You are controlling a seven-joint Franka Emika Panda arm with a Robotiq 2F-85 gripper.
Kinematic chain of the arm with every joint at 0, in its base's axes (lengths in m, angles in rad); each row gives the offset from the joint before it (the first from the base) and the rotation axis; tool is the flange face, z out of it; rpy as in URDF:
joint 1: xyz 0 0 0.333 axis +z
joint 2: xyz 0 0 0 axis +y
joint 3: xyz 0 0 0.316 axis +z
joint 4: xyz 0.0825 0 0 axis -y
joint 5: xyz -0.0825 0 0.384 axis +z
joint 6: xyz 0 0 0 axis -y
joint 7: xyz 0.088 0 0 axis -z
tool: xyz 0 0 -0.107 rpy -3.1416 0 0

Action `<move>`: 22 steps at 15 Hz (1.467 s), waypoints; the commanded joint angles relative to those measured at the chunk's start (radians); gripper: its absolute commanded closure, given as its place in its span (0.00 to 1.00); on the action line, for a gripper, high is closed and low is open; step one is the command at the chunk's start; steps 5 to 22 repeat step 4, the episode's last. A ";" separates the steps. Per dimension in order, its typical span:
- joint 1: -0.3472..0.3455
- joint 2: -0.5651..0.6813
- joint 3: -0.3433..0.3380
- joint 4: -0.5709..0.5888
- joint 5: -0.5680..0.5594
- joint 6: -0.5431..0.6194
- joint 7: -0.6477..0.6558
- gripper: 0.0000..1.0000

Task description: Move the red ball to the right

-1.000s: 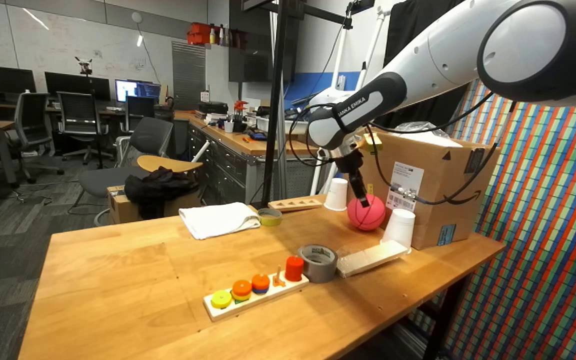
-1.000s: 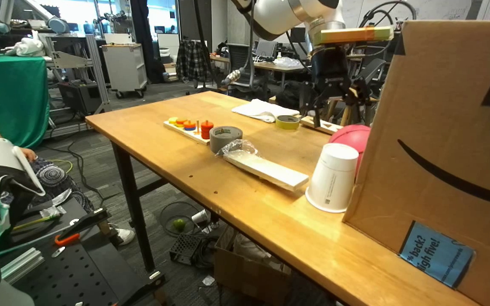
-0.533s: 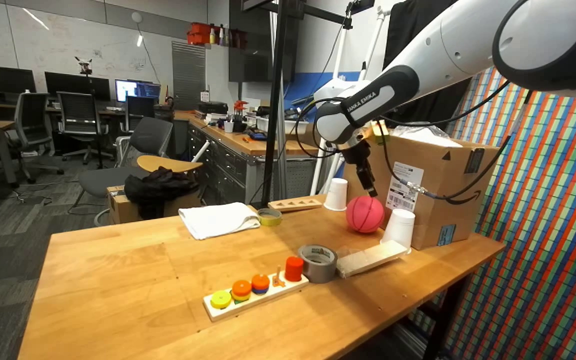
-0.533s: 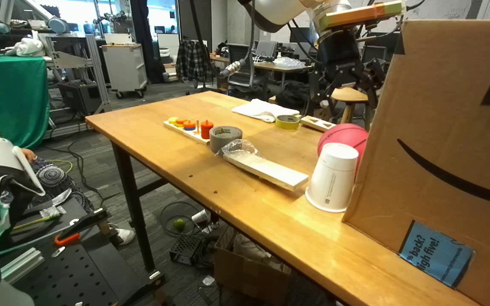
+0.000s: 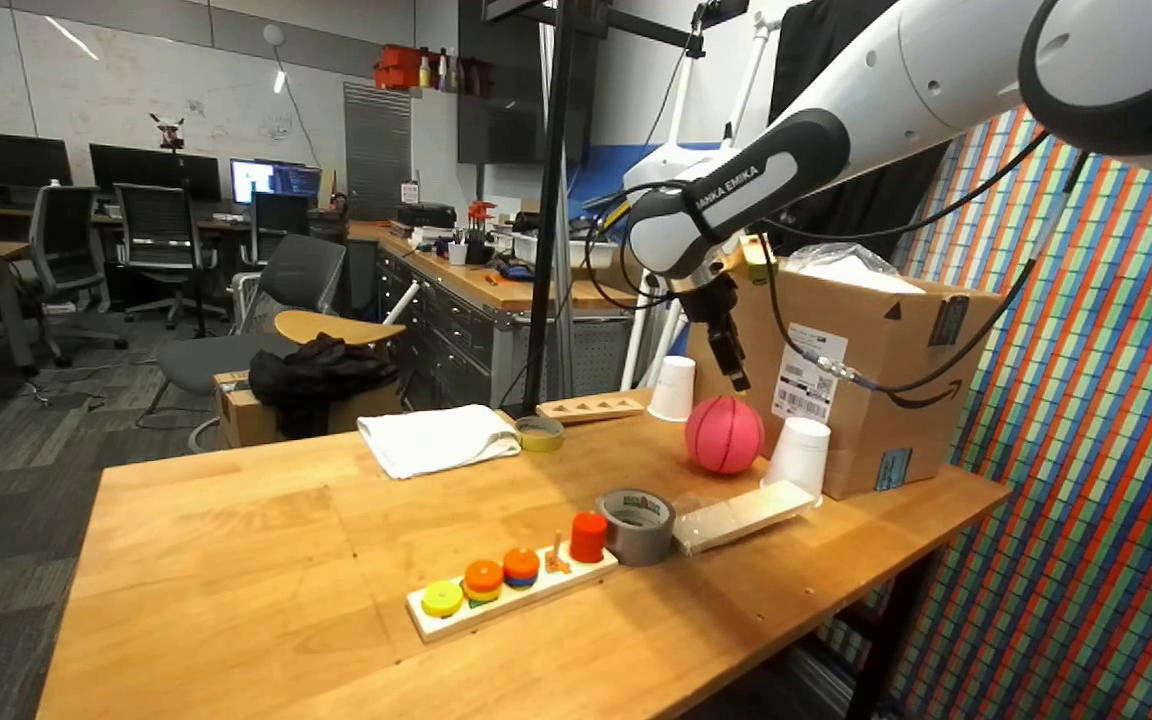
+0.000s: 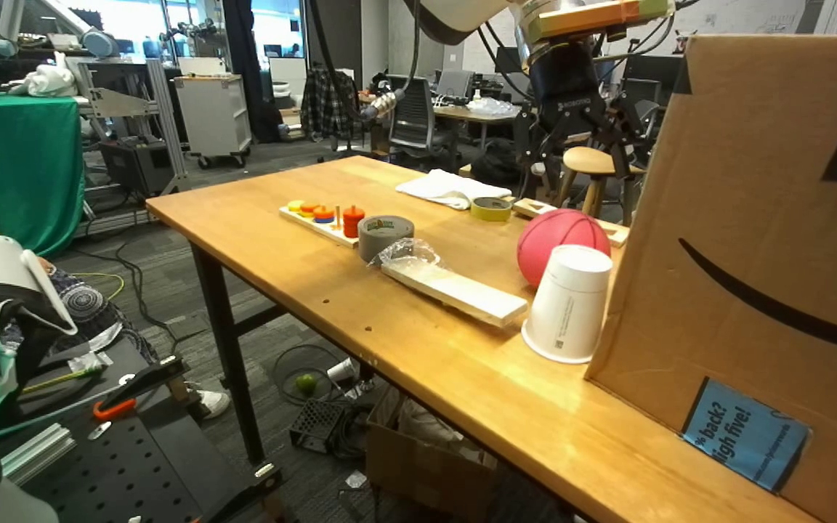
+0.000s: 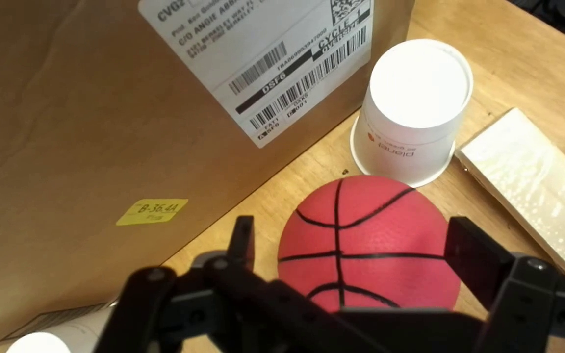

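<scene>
- The gripper (image 7: pixel 350 240) has its jaws wide apart and holds nothing; it hangs just above the red ball (image 7: pixel 368 230), apart from it as far as both exterior views show.
- The step in hand seems to be lining up for a grasp. In the wrist view the jaw on the right overlaps the ball's edge while the left one clears it, so shift slightly to that right side before lowering.
- Lower until the jaws flank the ball's widest part, then squeeze gently; pinched high, it would probably slip out and roll.
- One red ball, resting on the one table (image 5: pixel 236 520). Whose right the task means is unclear, so settle that before lifting.
- Places from here on are as seen in an exterior view. The near cup (image 5: pixel 798 455), white and upturned, is just right of the ball, touching or not I cannot tell; the far cup (image 5: pixel 674 388), likewise upturned, is to its left: two. The near one looks light, so keep the jaws off it.
- One cardboard box (image 5: pixel 874 345), close on the right; it likely limits room there.
- One wrapped board (image 5: pixel 746 517), on the ball's near side.
- A grey tape roll (image 5: pixel 631 545), near left, and a yellow tape roll (image 5: pixel 541 443), far left: two.
- One stacking toy (image 5: pixel 526 596), near left, with four ring stacks (image 5: pixel 483 578) and one nearly bare peg (image 5: pixel 556 547).
- One wooden frame (image 5: pixel 591 418) and one white cloth (image 5: pixel 439 440), both far left.
</scene>
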 commanded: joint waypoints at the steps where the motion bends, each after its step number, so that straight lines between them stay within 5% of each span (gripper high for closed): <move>1: -0.006 0.000 0.007 0.002 -0.002 -0.003 0.001 0.00; 22: -0.006 0.000 0.007 0.001 -0.002 0.000 0.002 0.00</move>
